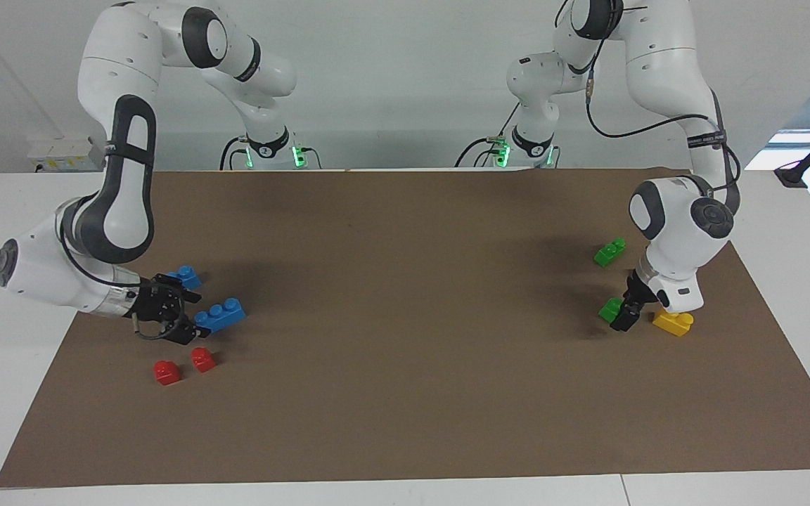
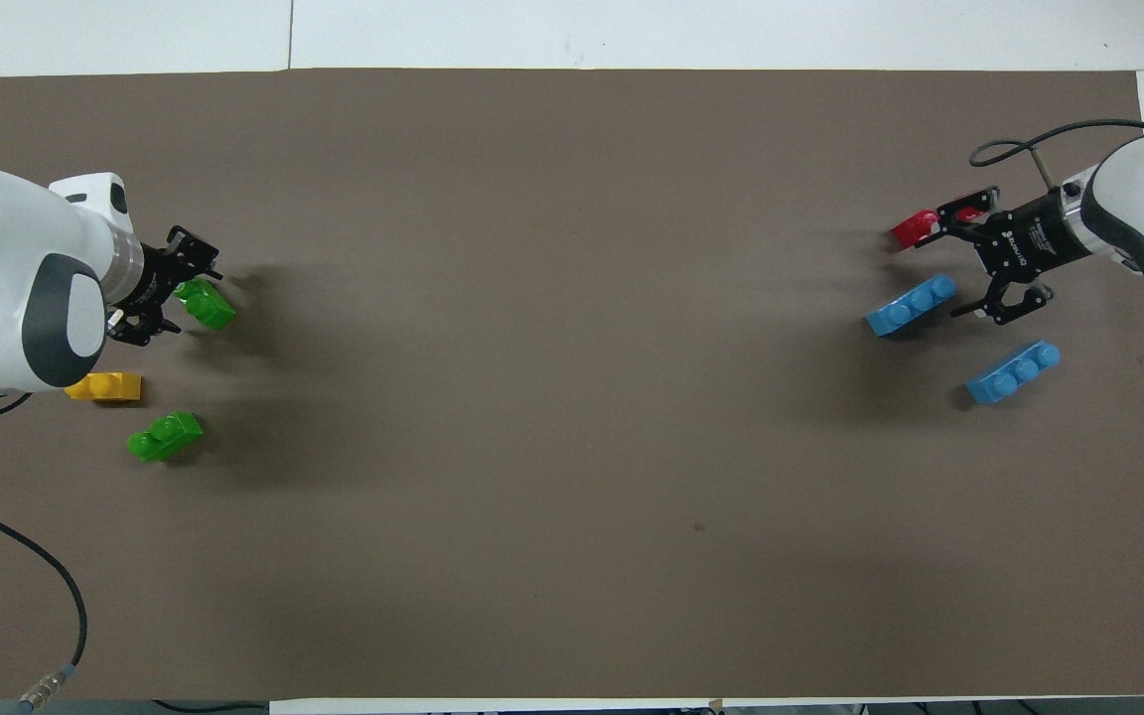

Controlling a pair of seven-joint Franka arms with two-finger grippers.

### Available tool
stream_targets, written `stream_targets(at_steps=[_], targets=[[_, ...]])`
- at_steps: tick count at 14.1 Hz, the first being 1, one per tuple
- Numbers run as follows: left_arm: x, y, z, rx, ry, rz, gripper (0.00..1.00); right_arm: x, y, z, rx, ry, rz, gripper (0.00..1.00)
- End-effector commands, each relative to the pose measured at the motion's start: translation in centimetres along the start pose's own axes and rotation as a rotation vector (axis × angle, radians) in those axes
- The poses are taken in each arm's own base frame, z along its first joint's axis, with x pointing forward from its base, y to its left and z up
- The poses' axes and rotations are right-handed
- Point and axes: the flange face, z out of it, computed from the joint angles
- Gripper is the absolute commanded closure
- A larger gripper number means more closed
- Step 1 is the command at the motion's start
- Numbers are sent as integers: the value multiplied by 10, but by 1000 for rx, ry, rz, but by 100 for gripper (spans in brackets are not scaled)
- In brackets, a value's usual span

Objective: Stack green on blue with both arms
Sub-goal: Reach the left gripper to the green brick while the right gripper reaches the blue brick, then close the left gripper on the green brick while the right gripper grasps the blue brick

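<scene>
Right gripper (image 1: 195, 315): low at the mat, released, fingers spread wide. Straddling the near end of one blue brick (image 1: 222, 313), a finger on each long side, no contact readable. Long axis in line with the reach, running out from the fingertips toward the table middle. Just past one finger, on the robots' side: second blue brick (image 1: 184, 276), apart. Past the other finger: two red bricks (image 1: 202, 359), untouched.

Left gripper (image 1: 626, 318): down at the mat, tight against one green brick (image 1: 610, 309). Wide open; starting to close or not, cannot tell. Brick pokes out of the gripper toward the table middle, studs up. Just beside the gripper, away from that brick: yellow brick (image 1: 673, 322). Further off, toward the robots: second green brick (image 1: 609, 251), well apart.

Judgement: pick step on both ends, nothing lifted, stacking not begun. Each arm nearest its own colour. Closing across the short width looks right for both bricks.
</scene>
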Motion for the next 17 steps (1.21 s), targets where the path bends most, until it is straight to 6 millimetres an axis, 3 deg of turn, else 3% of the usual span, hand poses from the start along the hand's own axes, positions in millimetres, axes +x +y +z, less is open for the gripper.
stream_targets(at_steps=[1, 3, 7, 8, 14, 17], targets=[[3, 0, -2, -8, 26, -4, 28, 10, -5, 5, 21, 1, 12, 0], [4, 1, -2, -15, 32, -4, 39, 11, -3, 4, 23, -2, 15, 0], [4, 1, -3, -17, 34, 1, 95, 13, -1, 3, 28, -6, 18, 0], [4, 1, -3, -16, 33, 2, 100, 13, 0, 4, 25, -11, 17, 0], [1, 12, -23, -25, 41, 16, 100, 6, 5, 18, -9, -44, 18, 0], [0, 24, -65, -6, 22, 22, 100, 5, 7, 22, -17, -50, 22, 0]])
